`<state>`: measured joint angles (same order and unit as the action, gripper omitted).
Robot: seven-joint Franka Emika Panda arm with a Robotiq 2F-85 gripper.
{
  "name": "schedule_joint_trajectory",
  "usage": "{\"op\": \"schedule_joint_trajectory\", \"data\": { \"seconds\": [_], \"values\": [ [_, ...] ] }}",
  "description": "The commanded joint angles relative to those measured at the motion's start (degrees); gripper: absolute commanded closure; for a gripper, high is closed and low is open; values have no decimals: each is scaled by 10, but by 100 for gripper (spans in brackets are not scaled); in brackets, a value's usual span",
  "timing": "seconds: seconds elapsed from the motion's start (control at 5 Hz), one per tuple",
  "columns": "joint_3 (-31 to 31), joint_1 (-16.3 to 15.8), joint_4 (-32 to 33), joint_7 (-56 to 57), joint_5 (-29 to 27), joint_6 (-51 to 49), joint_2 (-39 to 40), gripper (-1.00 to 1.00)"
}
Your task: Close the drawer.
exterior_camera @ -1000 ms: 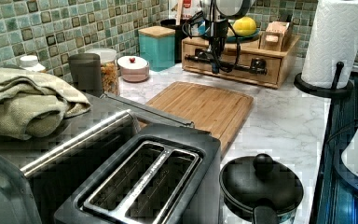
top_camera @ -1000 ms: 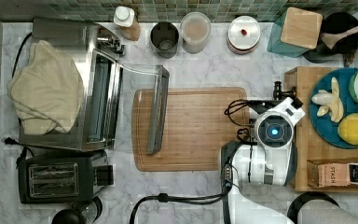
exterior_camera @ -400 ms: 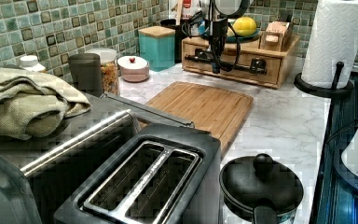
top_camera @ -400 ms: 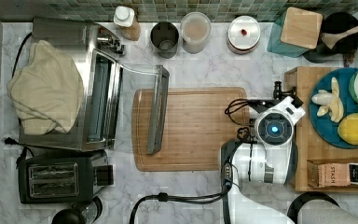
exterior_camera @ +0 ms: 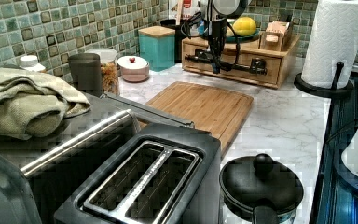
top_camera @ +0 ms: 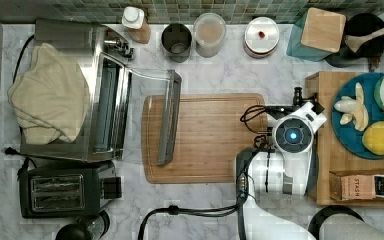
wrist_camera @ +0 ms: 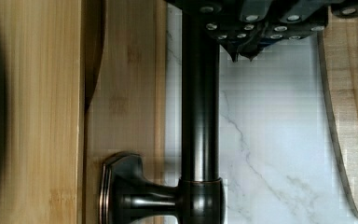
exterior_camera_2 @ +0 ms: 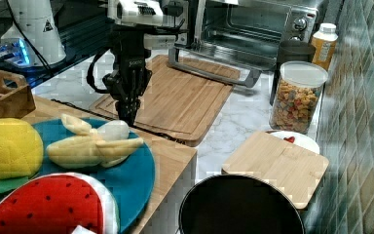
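Drawer front: light wood, visibly grained, matt. Its bar handle: dark metal, smooth, with a soft sheen. Counter: white marble-look, polished. Cutting board: darker grooved wood, matt. Toaster oven: brushed metal, glossy. Towel: soft cloth. Paper roll noted as dimpled paper.

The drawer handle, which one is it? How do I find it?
Find the wooden box with the blue fruit plate on top. On its front runs the drawer handle, a long dark metal bar on round posts. It alone is dark metal on that box, and the gripper hangs right at it.
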<state>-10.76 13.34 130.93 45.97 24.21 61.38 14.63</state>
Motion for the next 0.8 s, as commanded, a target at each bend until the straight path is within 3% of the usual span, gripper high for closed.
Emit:
{"op": "schedule_joint_trajectory", "data": {
  "seconds": [0.2,0.8],
  "values": [
    [-81,51,-38,-17,23,-39,-21,100],
    [-84,48,-38,-16,22,-38,-21,100]
  ]
}}
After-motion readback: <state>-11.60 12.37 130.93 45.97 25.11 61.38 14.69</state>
